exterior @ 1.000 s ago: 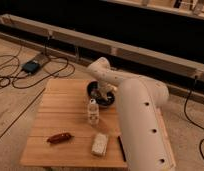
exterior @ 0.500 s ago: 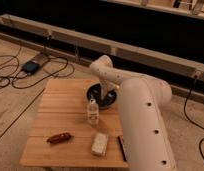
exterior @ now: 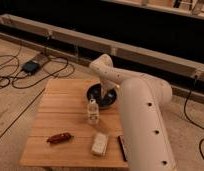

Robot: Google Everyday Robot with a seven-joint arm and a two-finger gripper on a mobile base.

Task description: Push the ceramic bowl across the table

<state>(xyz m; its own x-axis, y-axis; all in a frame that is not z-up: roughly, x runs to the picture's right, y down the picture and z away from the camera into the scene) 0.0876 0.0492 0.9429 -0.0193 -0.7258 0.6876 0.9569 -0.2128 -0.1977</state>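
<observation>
**Camera view.** The round, glossy, dark ceramic bowl (exterior: 94, 95) sits on the far middle part of the small square bench of light wooden slats (exterior: 55, 107), close to the far edge. A small clear bottle with a white label (exterior: 93, 111) stands upright just in front of the bowl, on its near side. The robot's white arm (exterior: 140, 120) rises from the lower right, bends at an elbow above the bench, and reaches down to the bowl.

The hand (exterior: 105, 93) is at the bowl, over or inside its right half. It is open, but it cannot be told whether it presses on the rim or only hangs above it.

**Handling, as judged.** The bowl is probably stiff, fairly heavy for its size, brittle and smooth. It should slide readily on the slats, though it may catch at the gaps between them. A push set low on the inner or outer wall would likely steer it better than one on the lip, which could tip it. A push toward the near side would meet the bottle.

**Also on the bench.** Near the front edge lie:
- a reddish-brown oblong item (exterior: 60, 138);
- a flat white packet (exterior: 99, 143);
- a thin dark stick-like item (exterior: 122, 148).
</observation>
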